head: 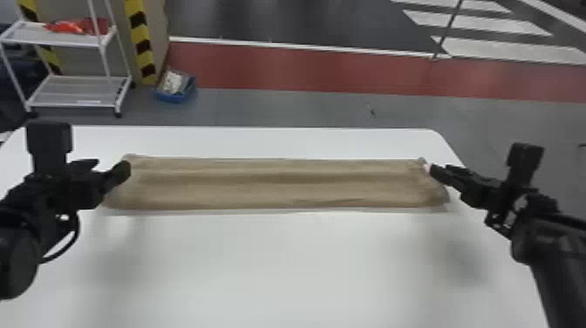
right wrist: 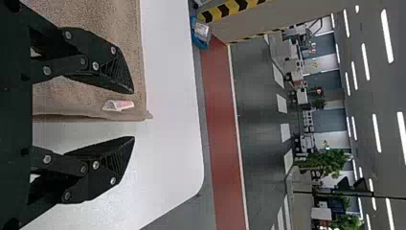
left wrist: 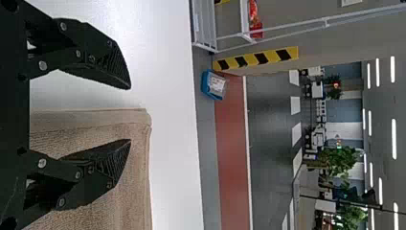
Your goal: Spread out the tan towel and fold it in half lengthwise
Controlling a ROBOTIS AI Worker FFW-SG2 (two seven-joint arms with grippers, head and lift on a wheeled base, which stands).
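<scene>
The tan towel (head: 279, 183) lies as a long flat strip across the far part of the table, with slight ridges along its length. At its left end stands my left gripper (head: 117, 168); in the left wrist view the left gripper (left wrist: 128, 114) is open, its fingers on either side of the towel's end edge (left wrist: 136, 124). My right gripper (head: 431, 169) is at the towel's far right corner. The right wrist view has the right gripper (right wrist: 134, 115) open around the towel's edge (right wrist: 95, 103), near a small white-and-red tag (right wrist: 118, 105).
The white table (head: 279, 261) reaches its far edge just beyond the towel, with a rounded far right corner. On the floor behind are a white wire cart (head: 78, 91) and a blue bin (head: 175, 87).
</scene>
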